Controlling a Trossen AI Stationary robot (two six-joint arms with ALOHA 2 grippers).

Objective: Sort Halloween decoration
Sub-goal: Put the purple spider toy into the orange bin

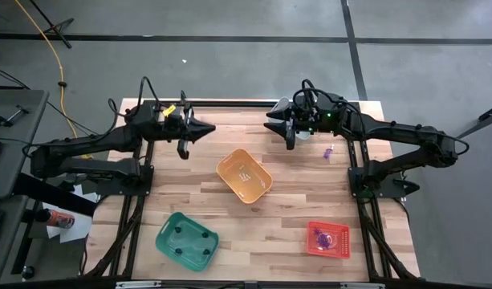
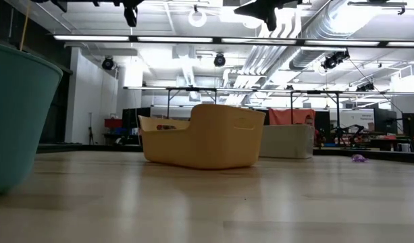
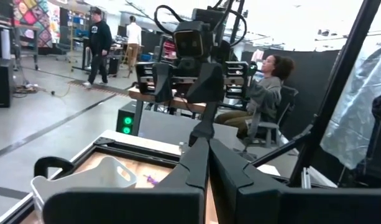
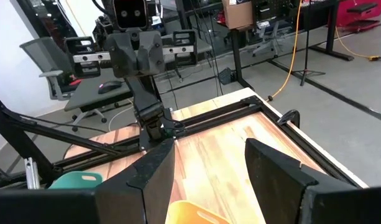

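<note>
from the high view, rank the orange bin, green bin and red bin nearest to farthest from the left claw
1. Orange bin: mid-table, just to the right of and below the left claw in the picture.
2. Green bin: along the table's bottom edge in the picture, left side.
3. Red bin: bottom right corner, across the table.

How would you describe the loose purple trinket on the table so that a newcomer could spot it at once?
Start at the wooden table in the high view and go to its far right part, beside the right arm. The purple trinket lies there on bare wood, just right of the right gripper. Unlike the purple pieces in the red bin, it sits in no bin at all.
</note>
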